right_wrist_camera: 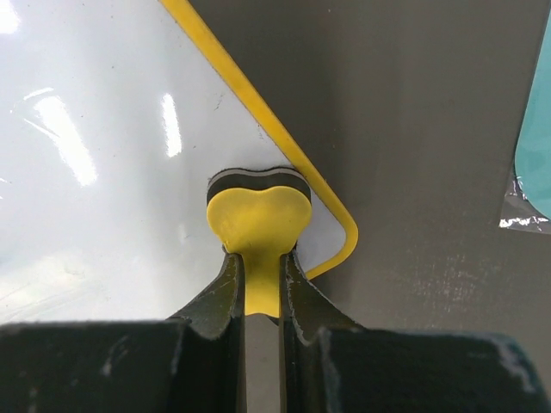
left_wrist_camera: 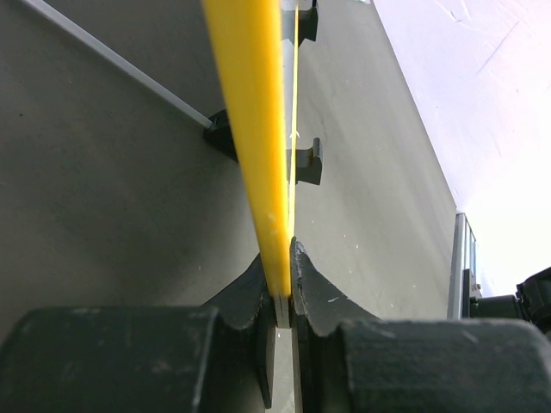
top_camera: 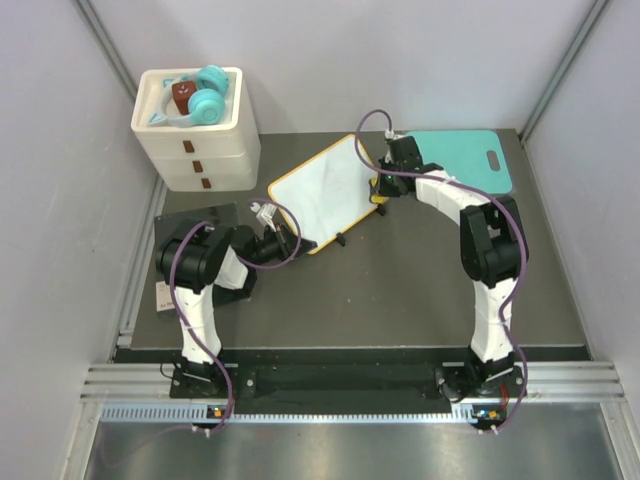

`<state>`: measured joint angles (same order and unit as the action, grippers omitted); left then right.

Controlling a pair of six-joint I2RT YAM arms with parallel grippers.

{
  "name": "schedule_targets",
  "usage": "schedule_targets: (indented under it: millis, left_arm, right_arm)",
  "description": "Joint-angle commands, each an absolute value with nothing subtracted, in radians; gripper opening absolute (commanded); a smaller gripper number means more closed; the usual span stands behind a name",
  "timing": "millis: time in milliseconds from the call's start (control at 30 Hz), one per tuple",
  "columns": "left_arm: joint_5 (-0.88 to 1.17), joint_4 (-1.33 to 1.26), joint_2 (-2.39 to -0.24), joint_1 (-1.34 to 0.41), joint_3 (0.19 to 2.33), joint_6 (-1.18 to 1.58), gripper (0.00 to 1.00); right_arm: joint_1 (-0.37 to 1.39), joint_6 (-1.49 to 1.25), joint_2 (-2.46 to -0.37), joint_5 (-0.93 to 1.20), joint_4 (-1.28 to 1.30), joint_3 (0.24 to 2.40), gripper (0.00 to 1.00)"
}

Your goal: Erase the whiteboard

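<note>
The whiteboard (top_camera: 325, 192) has a thin orange-yellow frame and stands tilted on small black feet in the middle of the dark table. Its surface looks white and free of marks in the right wrist view (right_wrist_camera: 103, 155). My left gripper (top_camera: 292, 237) is shut on the board's near-left frame edge (left_wrist_camera: 258, 129), seen edge-on. My right gripper (top_camera: 383, 185) is shut on a small yellow eraser (right_wrist_camera: 258, 219) with a dark felt pad, pressed on the board near its rounded corner (right_wrist_camera: 344, 232).
A teal mat (top_camera: 470, 158) with a handle hole lies at the back right, its edge in the right wrist view (right_wrist_camera: 534, 163). A white drawer unit (top_camera: 197, 130) holding teal and brown items stands at the back left. A black square pad (top_camera: 200, 220) lies under the left arm.
</note>
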<state>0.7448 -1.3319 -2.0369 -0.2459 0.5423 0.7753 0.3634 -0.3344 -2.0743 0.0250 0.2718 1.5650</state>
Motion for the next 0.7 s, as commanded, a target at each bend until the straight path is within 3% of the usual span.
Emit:
schedule_targets:
  millis: [0,233,667]
  left_arm:
    - [0.796,-1.396,-2.002,-0.258,0.532,0.707,0.0]
    - [0.799,-1.391,-2.005,-0.261,0.537,0.707,0.0]
    - [0.799,-1.393,-2.003,-0.264,0.534,0.704,0.0]
  right_arm:
    - [0.336,-0.362,-2.183,0.06,0.328,1.6,0.0]
    - [0.351,-0.368,-2.164,0.164,0.242,1.615,0.0]
    - [0.571,-0.336,-2.266,0.095,0.311,1.834,0.0]
